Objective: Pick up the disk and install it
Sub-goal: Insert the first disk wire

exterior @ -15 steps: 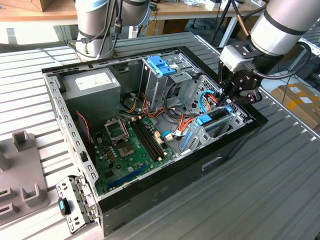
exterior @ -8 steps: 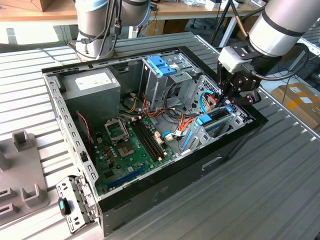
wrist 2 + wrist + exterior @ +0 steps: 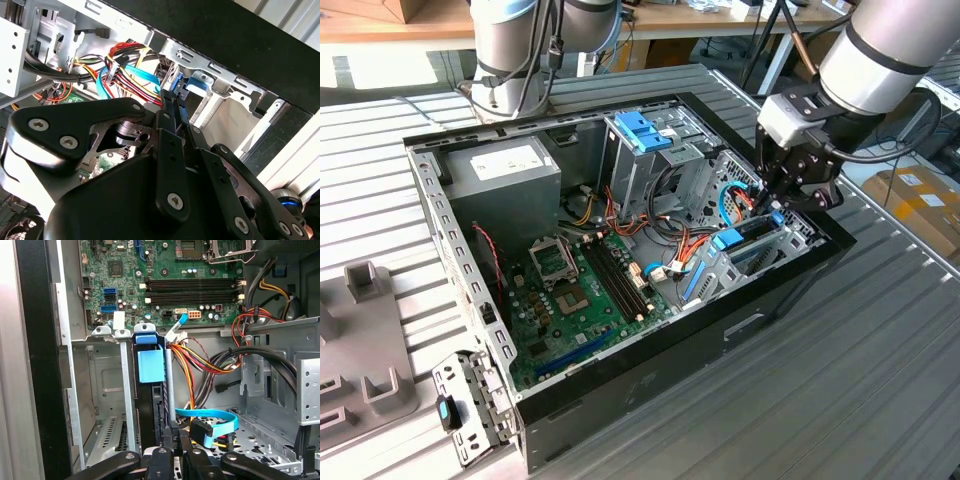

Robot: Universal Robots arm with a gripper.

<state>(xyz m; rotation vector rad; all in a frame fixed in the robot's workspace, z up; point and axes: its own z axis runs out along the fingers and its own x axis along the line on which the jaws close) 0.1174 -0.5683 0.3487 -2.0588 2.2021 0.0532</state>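
Disk (image 3: 150, 390): standing on edge in the drive bay (image 3: 107, 385) of the open computer case (image 3: 620, 380). End effector (image 3: 175, 437): fingers narrow, pinching the disk's rear edge. Motherboard (image 3: 580, 290): exposed beside the bay.

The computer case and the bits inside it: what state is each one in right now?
Computer case: side open, lying flat.
Disk: standing on edge in the drive bay.
Gripper: jaws shut on the disk's edge.
Processor socket: empty.
Memory slots: empty.

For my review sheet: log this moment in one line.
gripper: shut on disk | disk: on edge in metal drive bay | motherboard: untouched
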